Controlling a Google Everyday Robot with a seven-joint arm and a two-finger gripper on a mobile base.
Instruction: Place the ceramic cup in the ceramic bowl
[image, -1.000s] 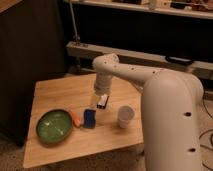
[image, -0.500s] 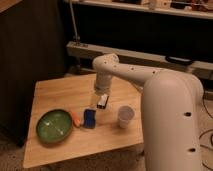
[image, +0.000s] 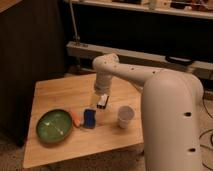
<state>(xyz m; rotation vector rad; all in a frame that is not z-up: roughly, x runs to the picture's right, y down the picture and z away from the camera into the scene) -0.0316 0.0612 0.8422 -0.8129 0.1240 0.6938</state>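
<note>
The white ceramic cup (image: 125, 116) stands upright on the wooden table (image: 60, 92), right of centre. The green ceramic bowl (image: 54, 125) sits at the table's front left, empty. My gripper (image: 102, 102) hangs over the middle of the table, left of the cup and right of the bowl, just above and behind a blue object. It holds nothing that I can see. The white arm comes in from the right and bends down over the table.
A blue sponge-like object (image: 90, 118) lies between bowl and cup. A small orange item (image: 76, 118) lies by the bowl's right rim. A dark panel stands at the left. A metal rail and shelves run behind the table.
</note>
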